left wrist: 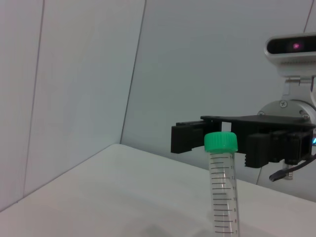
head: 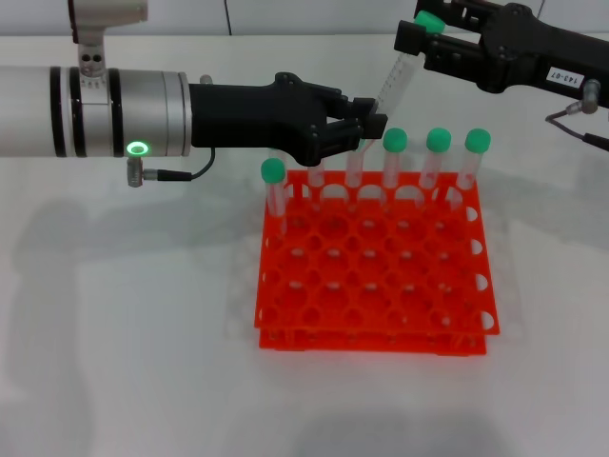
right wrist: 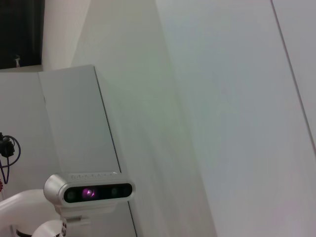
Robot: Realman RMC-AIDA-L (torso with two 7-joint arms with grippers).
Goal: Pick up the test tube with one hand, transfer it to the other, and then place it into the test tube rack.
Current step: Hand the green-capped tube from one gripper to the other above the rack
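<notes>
The test tube (head: 392, 84), clear with a green cap (head: 428, 21), hangs tilted above the back row of the orange-red rack (head: 376, 286). My left gripper (head: 366, 124), on the wrist with the green ring, is shut on the tube's lower part. My right gripper (head: 419, 27), with the white label, reaches in from the upper right, and its jaws stand open on either side of the cap. In the left wrist view the tube (left wrist: 222, 192) stands upright with the right gripper's fingers (left wrist: 187, 138) close behind its cap.
Several other green-capped tubes (head: 438, 157) stand in the rack's back row, one at its left end (head: 273, 186). The rack sits on a white table (head: 124, 333). The left arm's wrist camera (right wrist: 91, 192) shows in the right wrist view.
</notes>
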